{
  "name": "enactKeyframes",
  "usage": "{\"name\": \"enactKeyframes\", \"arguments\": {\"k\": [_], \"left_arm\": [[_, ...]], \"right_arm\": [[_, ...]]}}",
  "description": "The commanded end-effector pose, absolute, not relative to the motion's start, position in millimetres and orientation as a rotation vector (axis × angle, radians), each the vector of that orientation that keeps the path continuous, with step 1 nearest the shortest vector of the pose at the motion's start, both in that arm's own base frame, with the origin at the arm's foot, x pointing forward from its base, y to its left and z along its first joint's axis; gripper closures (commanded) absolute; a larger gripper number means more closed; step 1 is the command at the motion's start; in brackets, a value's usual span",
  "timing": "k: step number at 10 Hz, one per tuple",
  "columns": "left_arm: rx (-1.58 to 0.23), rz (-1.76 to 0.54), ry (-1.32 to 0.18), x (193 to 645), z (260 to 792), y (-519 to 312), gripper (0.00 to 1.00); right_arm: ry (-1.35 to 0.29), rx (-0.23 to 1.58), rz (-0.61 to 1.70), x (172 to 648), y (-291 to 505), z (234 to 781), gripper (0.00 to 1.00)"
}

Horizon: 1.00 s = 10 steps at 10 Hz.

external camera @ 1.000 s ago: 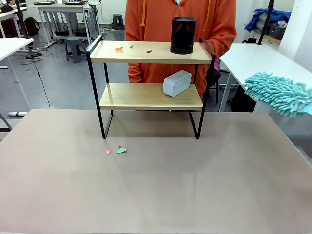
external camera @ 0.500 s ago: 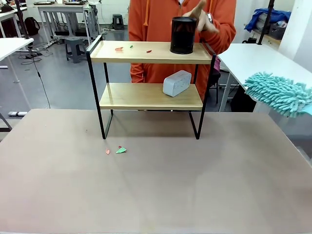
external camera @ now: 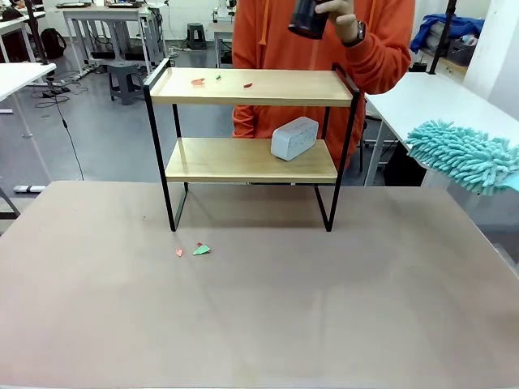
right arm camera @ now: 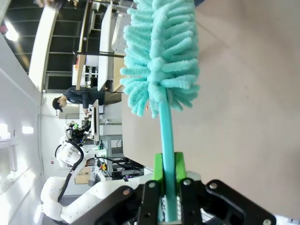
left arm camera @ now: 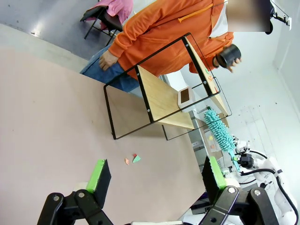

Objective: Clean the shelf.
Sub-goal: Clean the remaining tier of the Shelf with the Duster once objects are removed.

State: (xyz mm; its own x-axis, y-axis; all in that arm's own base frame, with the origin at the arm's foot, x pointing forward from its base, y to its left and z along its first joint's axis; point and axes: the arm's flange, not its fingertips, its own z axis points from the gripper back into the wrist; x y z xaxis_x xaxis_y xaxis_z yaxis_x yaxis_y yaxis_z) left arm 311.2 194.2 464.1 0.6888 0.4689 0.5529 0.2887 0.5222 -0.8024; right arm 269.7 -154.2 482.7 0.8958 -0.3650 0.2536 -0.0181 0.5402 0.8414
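The shelf (external camera: 251, 87), two light wooden boards in a black frame, stands at the far side of the table; it also appears tilted in the left wrist view (left arm camera: 159, 93). Small red and green scraps (external camera: 219, 80) lie on its top board, and a grey box (external camera: 293, 138) sits on the lower one. A person in orange holds a black cylinder (external camera: 308, 18) above the shelf in one hand (external camera: 340, 16). My right gripper (right arm camera: 168, 180) is shut on the handle of a teal duster (right arm camera: 161, 56), whose head (external camera: 462, 154) hangs at the right edge. My left gripper (left arm camera: 154, 176) is open above the table.
Two paper scraps (external camera: 195, 250), one green and one orange, lie on the tabletop (external camera: 259, 308) in front of the shelf's left leg. White tables (external camera: 422, 97) stand to the right and left behind. The person stands directly behind the shelf.
The person reached in, took hold of the black cylinder on the top board and lifted it off the shelf. The duster and both arms have stayed put.
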Motion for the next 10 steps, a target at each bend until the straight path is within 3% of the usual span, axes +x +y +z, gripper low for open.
{"name": "enactKeyframes", "arguments": {"k": [1,3,6,8,10], "left_arm": [[-1.055,0.109,-0.872,312,464,193,0.00],[-1.055,0.109,-0.872,312,464,193,0.00],[-1.055,0.109,-0.872,312,464,193,0.00],[-1.055,0.109,-0.872,312,464,193,0.00],[-1.055,0.109,-0.872,312,464,193,0.00]], "right_arm": [[-0.642,0.877,-0.145,282,-110,556,0.88],[-0.870,0.789,-0.008,280,-45,619,0.88],[-0.814,0.657,0.275,281,73,626,0.88],[-0.758,0.598,0.324,272,82,601,0.88],[-0.804,0.654,0.316,265,95,633,0.88]]}}
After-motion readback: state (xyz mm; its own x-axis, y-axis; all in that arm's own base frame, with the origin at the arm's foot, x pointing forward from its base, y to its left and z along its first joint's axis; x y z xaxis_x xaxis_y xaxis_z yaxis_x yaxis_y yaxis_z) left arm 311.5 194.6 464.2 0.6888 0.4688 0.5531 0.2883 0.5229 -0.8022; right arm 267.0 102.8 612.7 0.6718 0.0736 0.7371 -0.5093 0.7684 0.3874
